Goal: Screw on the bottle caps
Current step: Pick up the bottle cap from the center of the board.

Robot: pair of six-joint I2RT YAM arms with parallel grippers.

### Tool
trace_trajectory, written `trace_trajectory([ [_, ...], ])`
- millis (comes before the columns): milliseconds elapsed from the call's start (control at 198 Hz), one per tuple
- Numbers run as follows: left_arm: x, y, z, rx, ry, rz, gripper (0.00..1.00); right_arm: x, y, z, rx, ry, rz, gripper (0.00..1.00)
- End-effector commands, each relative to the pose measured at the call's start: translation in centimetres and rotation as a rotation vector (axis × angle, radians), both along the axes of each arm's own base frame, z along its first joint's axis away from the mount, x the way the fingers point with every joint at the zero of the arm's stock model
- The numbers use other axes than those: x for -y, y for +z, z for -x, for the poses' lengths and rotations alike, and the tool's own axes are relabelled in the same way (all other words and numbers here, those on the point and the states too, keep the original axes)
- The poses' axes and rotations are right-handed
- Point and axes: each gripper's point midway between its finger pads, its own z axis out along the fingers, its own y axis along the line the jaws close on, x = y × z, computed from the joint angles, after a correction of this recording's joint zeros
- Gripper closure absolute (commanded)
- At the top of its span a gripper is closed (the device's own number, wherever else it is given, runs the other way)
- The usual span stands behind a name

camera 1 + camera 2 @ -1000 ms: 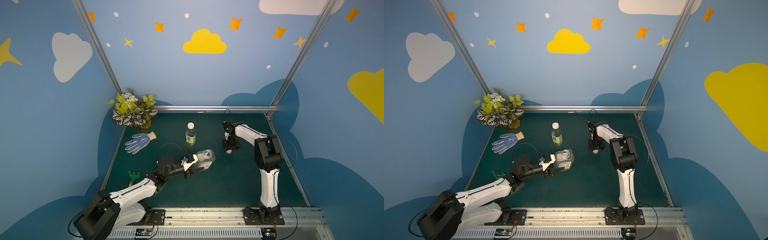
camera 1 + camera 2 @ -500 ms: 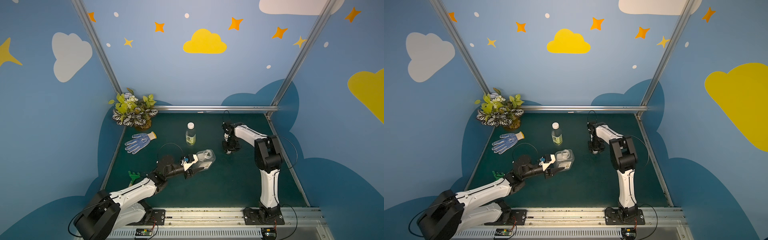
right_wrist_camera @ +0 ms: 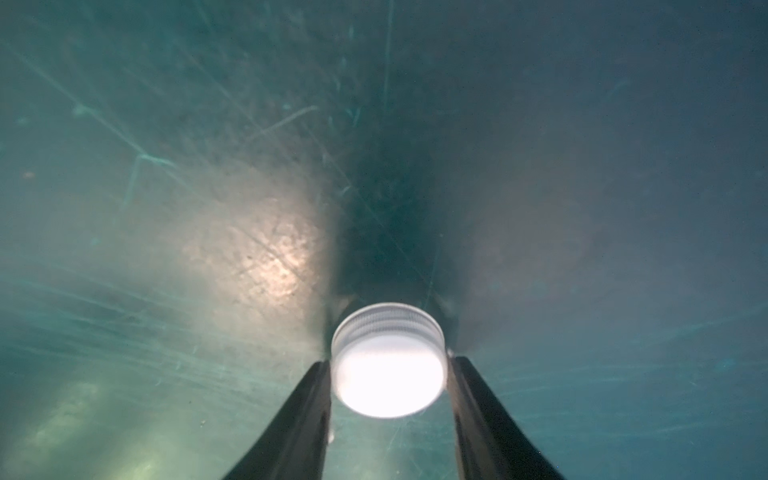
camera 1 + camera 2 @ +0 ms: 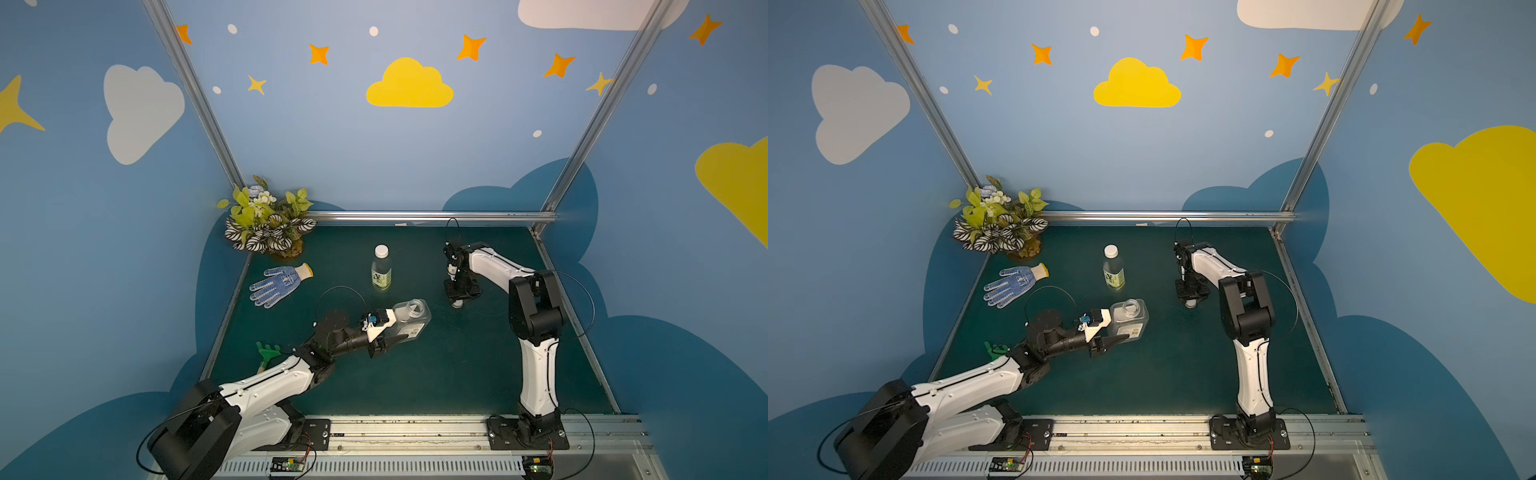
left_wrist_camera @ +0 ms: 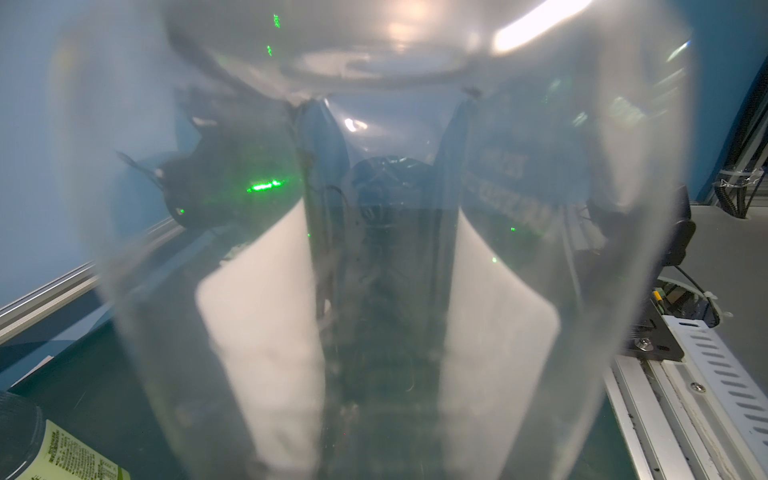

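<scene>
Clear plastic fills almost all of the left wrist view. The squat bottle (image 5: 374, 124) is so close to the lens that it is one big blur, and the claw behind it shows only as pale and dark stripes. In both top views the left claw (image 4: 395, 330) is closed on the squat bottle (image 4: 1129, 316), with a white finger on the far side and a black one on the near side. The bottle is near the middle of the green mat (image 4: 457, 374) and its round mouth is open. The claw hides part of its label, and I cannot tell if its bottom rests on the mat.

The right claw (image 4: 457, 296) points straight down over the far right part of the mat. From above it hides most of the loose cap (image 4: 457, 304); only a small white bit peeks out below. The right wrist view shows the loose cap (image 3: 388, 374) between two black fingers (image 3: 299, 415). Both seem to press on its ribbed sides, so the claw looks closed on it.

The slim bottle (image 4: 381, 274) stands upright farther back, between the two claws, with a white cap (image 4: 381, 250) on top. A corner of its yellow-green label is cut off at the edge of the left wrist view.

On the left lie a dotted glove (image 4: 278, 284) and a green toy rake (image 4: 268, 353), partly hidden by the left arm. A potted plant (image 4: 268, 222) stands in the far left corner.
</scene>
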Motion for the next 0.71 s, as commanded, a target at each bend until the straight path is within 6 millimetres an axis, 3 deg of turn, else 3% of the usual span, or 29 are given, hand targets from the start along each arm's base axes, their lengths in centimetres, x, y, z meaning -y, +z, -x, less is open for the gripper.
trace_trajectory([
  [0,0.2,0.8,-0.1,0.021,-0.015,0.015,0.6,0.2,-0.7,0.4,-0.035,0.008,0.013,0.51],
  [227,0.3,0.8,-0.1,0.02,-0.016,0.015,0.6,0.2,-1.2,0.9,-0.054,0.009,0.014,0.52],
  [384,0.3,0.7,-0.1,0.016,-0.018,0.014,0.61,0.2,-0.6,0.7,-0.039,0.015,0.012,0.6],
  [702,1.4,1.4,-0.3,0.01,-0.069,0.025,0.63,0.8,6.4,2.1,0.051,0.062,-0.045,0.6],
])
